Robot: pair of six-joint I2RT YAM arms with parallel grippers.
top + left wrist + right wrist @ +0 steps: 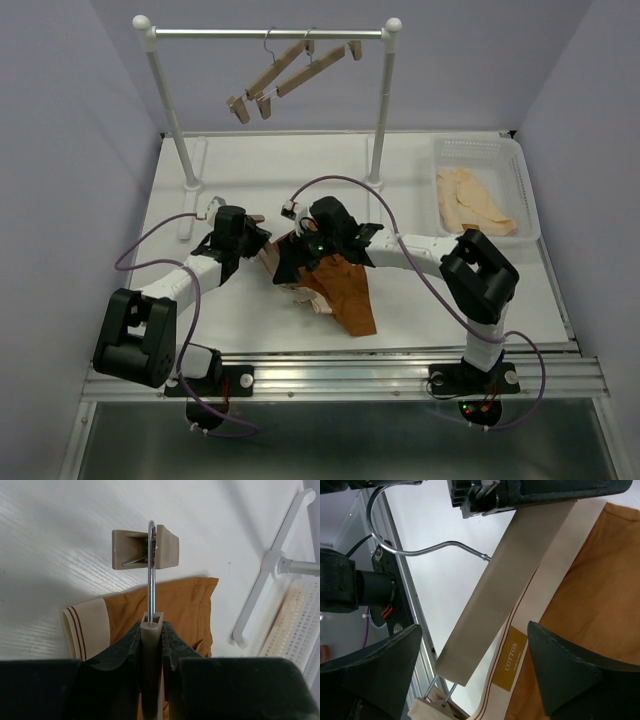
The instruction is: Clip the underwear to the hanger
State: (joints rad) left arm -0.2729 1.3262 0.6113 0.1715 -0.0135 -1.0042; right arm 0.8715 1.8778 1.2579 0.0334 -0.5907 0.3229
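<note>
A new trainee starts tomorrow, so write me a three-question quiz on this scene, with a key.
1. True or false: the left gripper is shut on the wooden bar of the hanger.
2. How many spare hangers hang on the rail? A one, B two, C four.
3. Fill in: the right gripper stands ____ over the underwear.
Key: 1 true; 2 B; 3 open.

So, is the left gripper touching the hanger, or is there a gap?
Touching. The left wrist view shows it: the left gripper presses both fingers flat against the sides of the hanger, with no gap.
</note>
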